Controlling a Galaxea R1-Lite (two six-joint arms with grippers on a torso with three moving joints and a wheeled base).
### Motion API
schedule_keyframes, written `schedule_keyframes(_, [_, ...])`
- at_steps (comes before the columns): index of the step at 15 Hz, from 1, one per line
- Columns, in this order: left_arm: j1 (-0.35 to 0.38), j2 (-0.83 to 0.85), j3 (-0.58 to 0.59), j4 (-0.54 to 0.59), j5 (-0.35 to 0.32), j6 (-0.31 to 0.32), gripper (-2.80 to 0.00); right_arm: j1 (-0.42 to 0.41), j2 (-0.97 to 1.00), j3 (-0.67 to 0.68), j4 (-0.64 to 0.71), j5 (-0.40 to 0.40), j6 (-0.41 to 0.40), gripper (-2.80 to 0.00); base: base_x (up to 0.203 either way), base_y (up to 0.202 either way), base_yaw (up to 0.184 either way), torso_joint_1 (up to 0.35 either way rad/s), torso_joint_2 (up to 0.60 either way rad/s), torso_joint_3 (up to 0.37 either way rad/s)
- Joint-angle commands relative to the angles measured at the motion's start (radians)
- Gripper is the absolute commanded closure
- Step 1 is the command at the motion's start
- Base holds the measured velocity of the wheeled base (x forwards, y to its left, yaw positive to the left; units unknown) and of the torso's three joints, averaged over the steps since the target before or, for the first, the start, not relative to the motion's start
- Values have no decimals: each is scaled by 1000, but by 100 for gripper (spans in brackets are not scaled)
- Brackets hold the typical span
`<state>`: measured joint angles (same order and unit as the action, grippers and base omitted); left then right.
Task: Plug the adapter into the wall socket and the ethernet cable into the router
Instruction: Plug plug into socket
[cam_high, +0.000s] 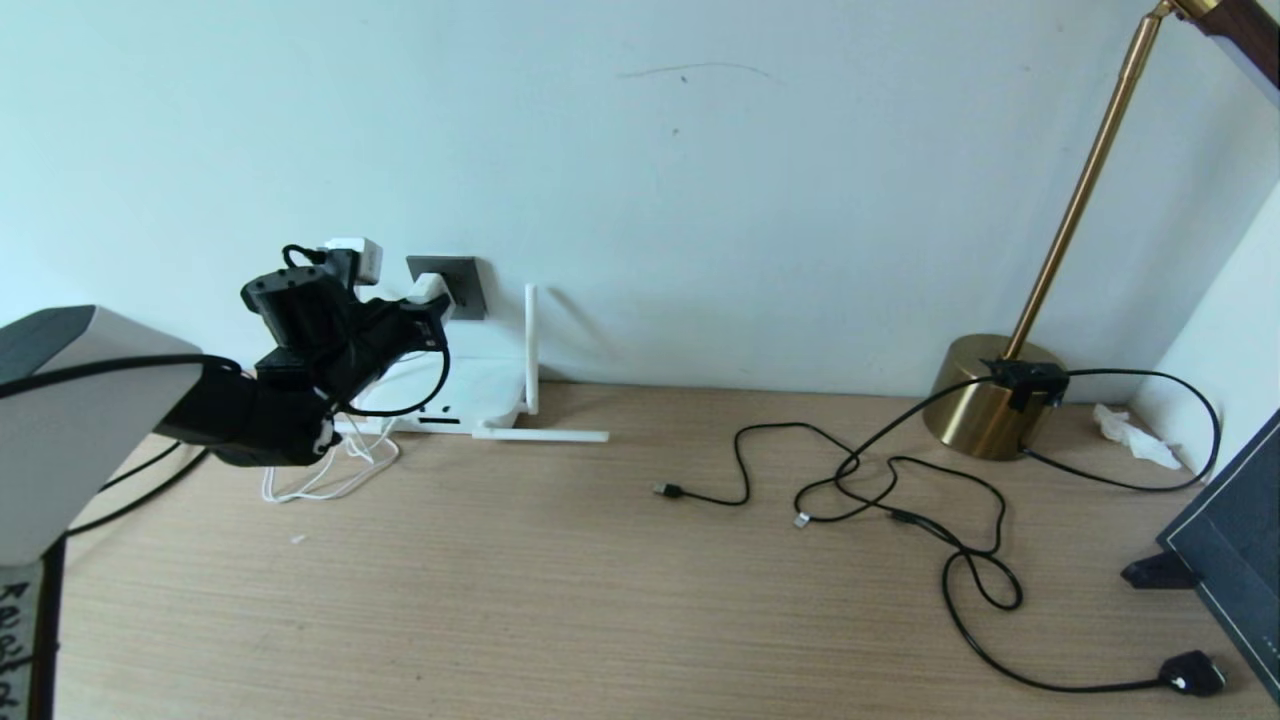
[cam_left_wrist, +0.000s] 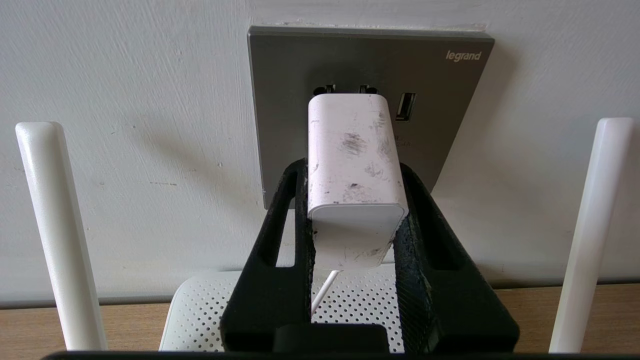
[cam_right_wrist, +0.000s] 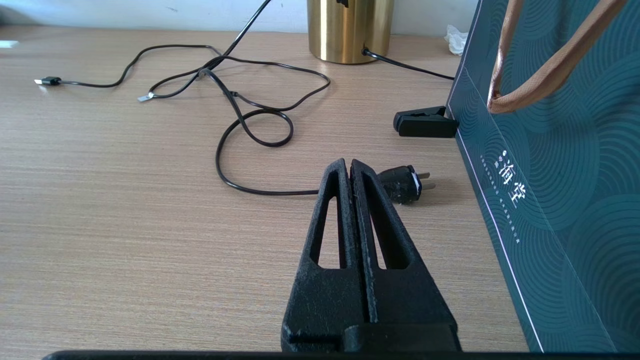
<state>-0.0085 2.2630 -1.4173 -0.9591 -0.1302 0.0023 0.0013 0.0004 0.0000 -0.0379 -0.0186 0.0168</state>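
My left gripper is shut on the white adapter, one black finger on each side. It holds the adapter level above the router. The adapter's front end is against the dark grey wall socket, just below two slots, and its pins are hidden. Its thin white cord hangs down to the desk. In the head view the left gripper is at the wall socket, over the router. The ethernet cable lies loose at mid-desk, its clear plug free. My right gripper is shut and empty, low over the desk.
A brass lamp base stands at the back right with black cables looping from it. A USB-tipped cable end lies near the middle of the desk. A black two-pin plug, a black clip and a dark green paper bag are beside the right gripper.
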Motion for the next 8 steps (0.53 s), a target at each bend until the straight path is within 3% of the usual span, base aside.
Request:
schedule_keyframes(1, [1,-5,-2,-6,0,-1,0,0,0,11,-2,0,0,0,0,0,0,0,0,0])
schedule_keyframes(8, [0,-21,7,-6,0,1,0,0,0,11,0,0,0,0,0,0,0,0,0,0])
